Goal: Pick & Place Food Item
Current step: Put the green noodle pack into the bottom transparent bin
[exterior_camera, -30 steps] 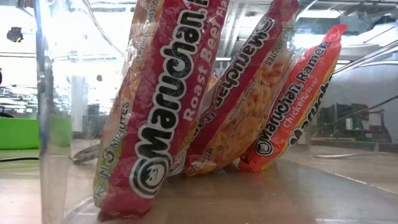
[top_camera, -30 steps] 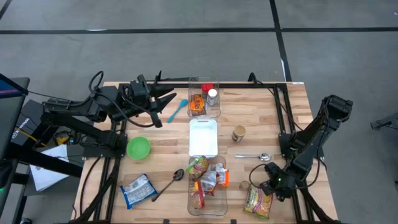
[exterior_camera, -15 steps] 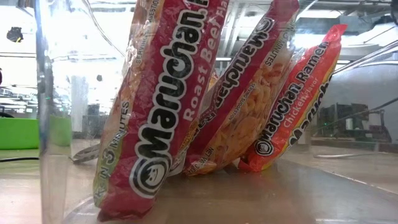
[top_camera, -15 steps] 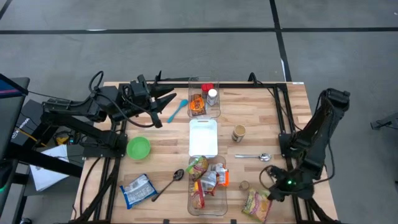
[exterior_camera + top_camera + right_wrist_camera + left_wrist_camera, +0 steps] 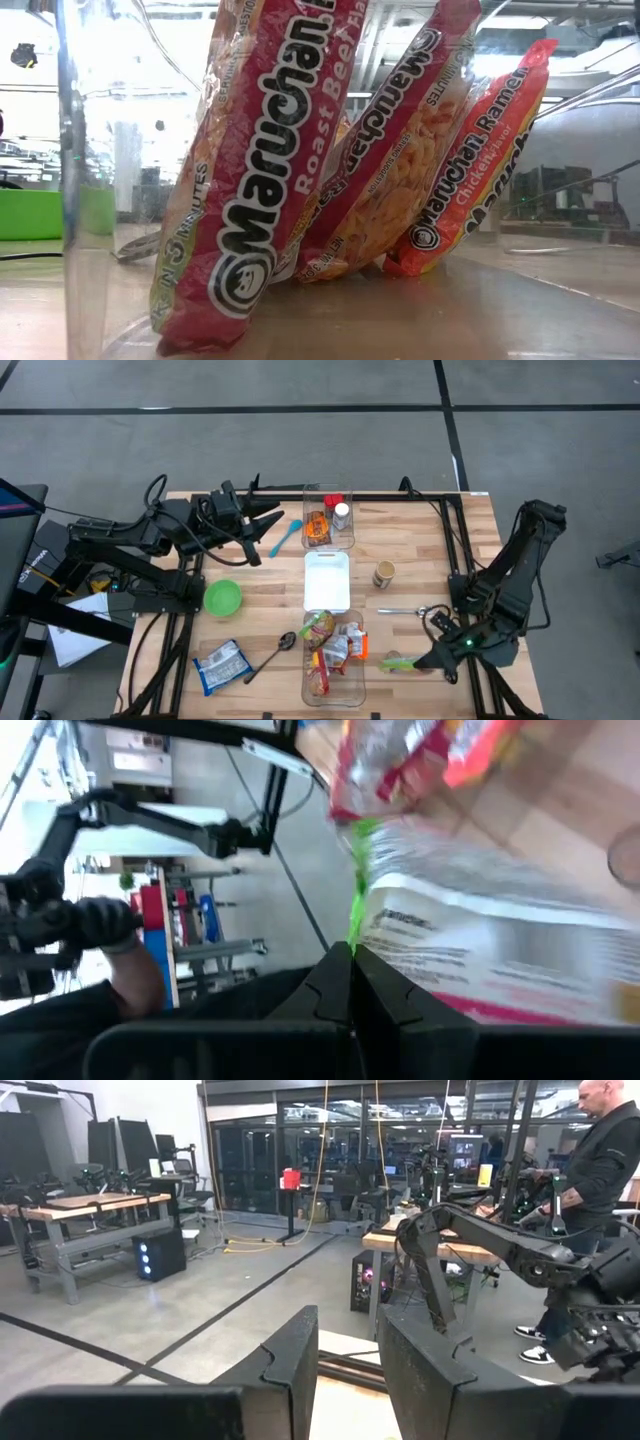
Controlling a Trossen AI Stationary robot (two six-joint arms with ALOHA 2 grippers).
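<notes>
A ramen packet (image 5: 398, 662) with a green edge is lifted near the table's front right, and my right gripper (image 5: 428, 659) is shut on it. In the right wrist view the packet (image 5: 480, 960) fills the space beyond the shut fingers. Left of it stands a clear bin (image 5: 358, 682) with several ramen packets (image 5: 260, 200) leaning upright inside. My left gripper (image 5: 272, 520) hovers level and raised at the far left, open, with nothing between its fingers (image 5: 290, 1370). My right gripper pinches the packet's green sealed edge (image 5: 354, 925) between its two fingers. The fingers come from the table's right side, slanting down. The packet is lifted clear of the table and turned on edge, reaching out from the fingertips toward the clear bin.
A second clear bin (image 5: 328, 520) with jars stands at the far middle, a white lid (image 5: 327, 580) between the bins. A can (image 5: 384, 574), a metal spoon (image 5: 405, 611), a green bowl (image 5: 222, 597), a blue packet (image 5: 222, 665) and spoons lie around. A person (image 5: 600, 1170) stands beyond the table.
My right gripper has risen and rolled while shut on the ramen packet. The packet, flat on the table's front right corner before, is now lifted clear and turned on edge, a little nearer the clear bin.
</notes>
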